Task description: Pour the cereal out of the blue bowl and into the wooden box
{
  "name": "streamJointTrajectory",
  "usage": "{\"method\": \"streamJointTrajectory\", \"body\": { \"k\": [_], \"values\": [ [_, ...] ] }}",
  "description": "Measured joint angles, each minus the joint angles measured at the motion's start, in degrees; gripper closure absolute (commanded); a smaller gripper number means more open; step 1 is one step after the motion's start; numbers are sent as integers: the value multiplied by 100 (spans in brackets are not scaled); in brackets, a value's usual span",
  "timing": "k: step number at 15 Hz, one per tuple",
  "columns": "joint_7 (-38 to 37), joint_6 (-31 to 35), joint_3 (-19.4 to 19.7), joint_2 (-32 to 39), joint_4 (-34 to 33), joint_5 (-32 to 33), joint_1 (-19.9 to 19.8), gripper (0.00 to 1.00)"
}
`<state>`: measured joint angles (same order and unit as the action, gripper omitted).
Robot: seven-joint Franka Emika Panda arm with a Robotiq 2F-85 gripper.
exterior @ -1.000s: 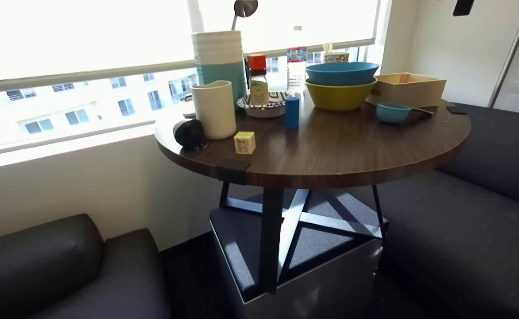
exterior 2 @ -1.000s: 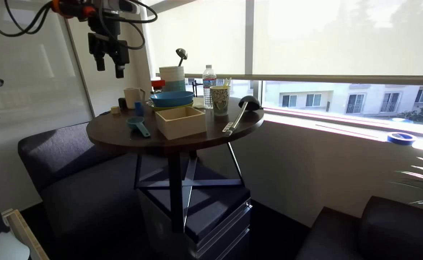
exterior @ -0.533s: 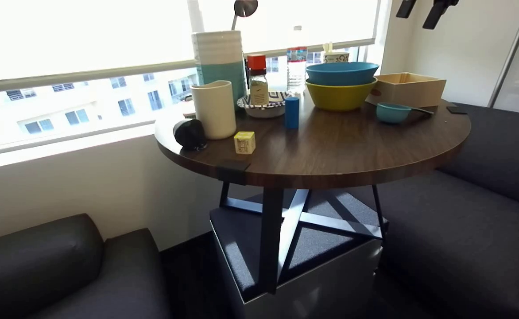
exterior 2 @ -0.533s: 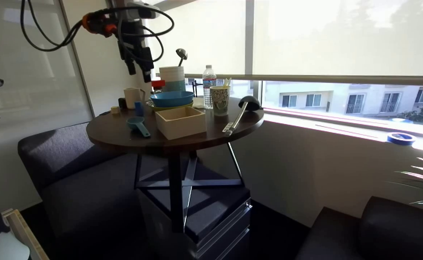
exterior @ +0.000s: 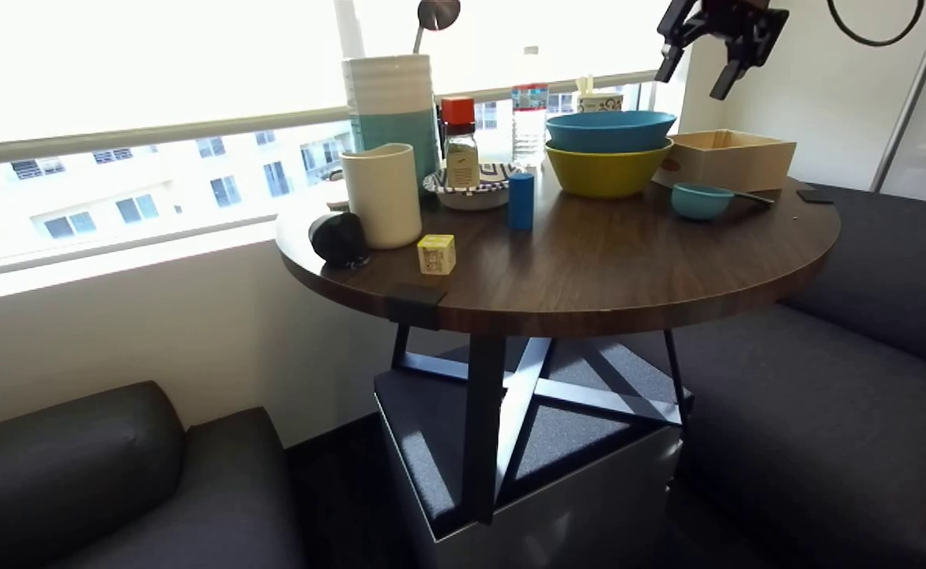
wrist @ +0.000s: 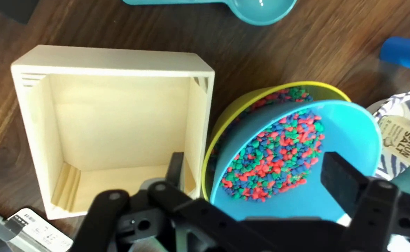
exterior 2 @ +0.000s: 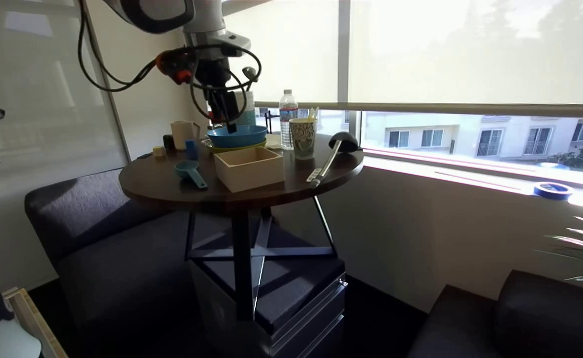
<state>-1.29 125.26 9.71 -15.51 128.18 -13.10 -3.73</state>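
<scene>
- The round, dark-brown wooden surface [exterior: 629, 269] fills the middle of both my exterior views, and it's busy up there!
- On it the low, rectangular, light-tan wooden box [wrist: 121, 108] sits flat, open side up, its pale inside facing my wrist camera.
- Beside it I've got the round, plain yellow bowl [exterior: 609, 171], upright; whether it touches the box I can't tell.
- And there's the plain, round blue bowl [exterior: 611, 132], nested in the yellow one, its rim standing higher, set off-centre as the wrist view has it.
- My black, two-fingered claw [exterior: 691, 85] hangs above the box and bowls, apart from them, fingers spread wide; from the wrist I see one finger across the box wall, the other across the blue bowl's inside.
- The tall, cream, cylindrical mug [exterior: 384, 197] stands upright, well apart from the box.
- Near the bowls sits the white, blue-patterned round dish [exterior: 475, 199], a clear, red-capped jar [exterior: 462, 166] marked ONION SALT standing in it.
- Teal-blue round scoop [exterior: 700, 203] here, near the box, its handle running alongside the wall with a gap between.
- Solid blue cylinder [exterior: 521, 201], on end, near the dish.
- And tiniest, the cereal [wrist: 271, 157]: loose red, green and blue bits heaped inside the blue bowl, like-coloured bits showing in the yellow one beneath.
</scene>
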Motion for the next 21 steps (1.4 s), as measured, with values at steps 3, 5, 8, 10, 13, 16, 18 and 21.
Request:
{"method": "streamJointTrajectory", "body": {
  "k": [3,5,8,10,13,16,18,21],
  "values": [
    [-174,161,8,375,-148,-176,-21,28],
    [-245,206,8,586,-276,-288,-36,39],
    [-359,219,8,819,-462,-377,-67,61],
    [-432,219,8,927,-566,-386,-96,73],
    [-554,219,9,1043,-668,-386,-165,95],
    [-591,218,11,1130,-714,-451,-230,100],
    [-533,173,15,1152,-730,-650,-256,98],
    [-362,132,40,1170,-735,-1016,-296,99]
  ]
}}
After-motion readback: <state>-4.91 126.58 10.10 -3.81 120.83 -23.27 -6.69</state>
